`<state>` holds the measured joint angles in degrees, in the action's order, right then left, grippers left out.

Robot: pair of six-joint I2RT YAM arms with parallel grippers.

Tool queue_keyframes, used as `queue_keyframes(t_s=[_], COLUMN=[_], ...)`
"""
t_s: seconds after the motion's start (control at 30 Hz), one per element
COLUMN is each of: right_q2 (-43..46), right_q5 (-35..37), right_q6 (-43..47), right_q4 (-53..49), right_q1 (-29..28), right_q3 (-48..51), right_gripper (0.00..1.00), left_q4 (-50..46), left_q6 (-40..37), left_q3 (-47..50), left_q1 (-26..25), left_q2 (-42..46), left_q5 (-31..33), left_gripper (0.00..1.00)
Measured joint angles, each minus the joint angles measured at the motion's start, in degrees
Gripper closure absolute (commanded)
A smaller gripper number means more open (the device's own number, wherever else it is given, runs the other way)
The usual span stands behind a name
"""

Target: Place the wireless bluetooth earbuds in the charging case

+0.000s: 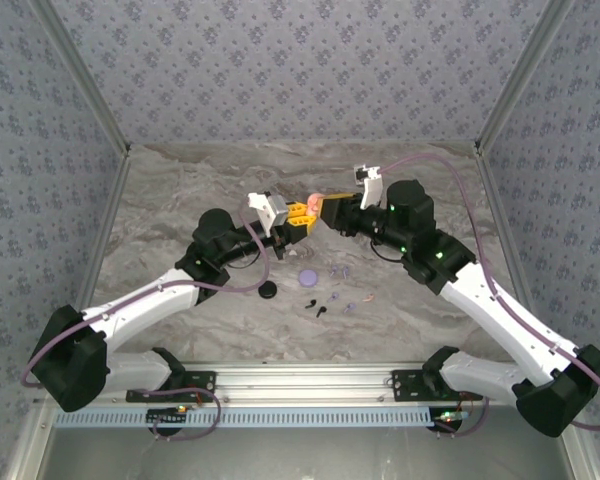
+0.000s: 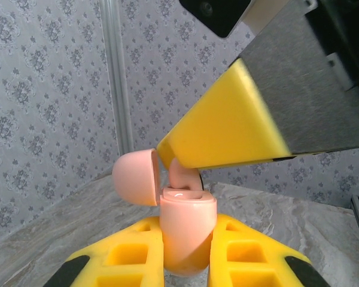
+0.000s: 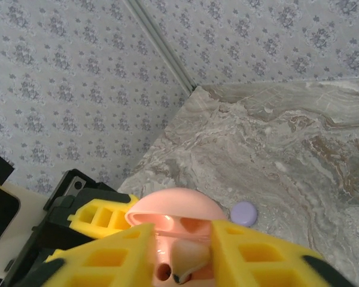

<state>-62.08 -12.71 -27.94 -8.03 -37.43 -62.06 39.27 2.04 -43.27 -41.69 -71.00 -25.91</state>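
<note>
Earbuds come in a few colours here. The pale pink one (image 2: 182, 174) is right at the tip of the right hand (image 1: 327, 210), poking into the open top of the pink charging case (image 2: 185, 230). The left hand (image 1: 300, 212) is squeezed tight on that case and holds it up off the tabletop (image 1: 170, 210). The lid (image 2: 136, 177) is flipped back out of the way. I think the case is held like this so its hole faces the right hand and it cannot slip when the bud is pushed in.

The right hand's fingers are a little apart with the bud between them. It is crowded there, so I cannot tell if they pinch the bud or are loose around it. The bud looks part way in, not sitting flat yet.

The other earbuds (image 1: 325, 300), lilac and black, lie on the tabletop below both hands, closer to the robot. A lilac round piece (image 1: 307, 273) and a black round piece (image 1: 268, 290) lie beside them.
</note>
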Motion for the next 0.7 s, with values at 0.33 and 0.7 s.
queue_keyframes(t_s=[0.33, 0.7], right_q2=[2.7, 0.0], right_q5=[1.6, 11.4], right_q6=[2.3, -4.1], right_q4=[-7.7, -25.0], right_q1=[2.8, 6.6], right_q3=[-2.1, 6.3], right_gripper=[0.45, 0.48], left_q4=[-0.5, -5.1], left_q6=[-0.1, -3.5], left_q3=[0.0, 1.8], left_q1=[-0.1, -0.1], left_q2=[0.2, 7.2], left_q5=[1.5, 9.7], left_gripper=[1.00, 1.00])
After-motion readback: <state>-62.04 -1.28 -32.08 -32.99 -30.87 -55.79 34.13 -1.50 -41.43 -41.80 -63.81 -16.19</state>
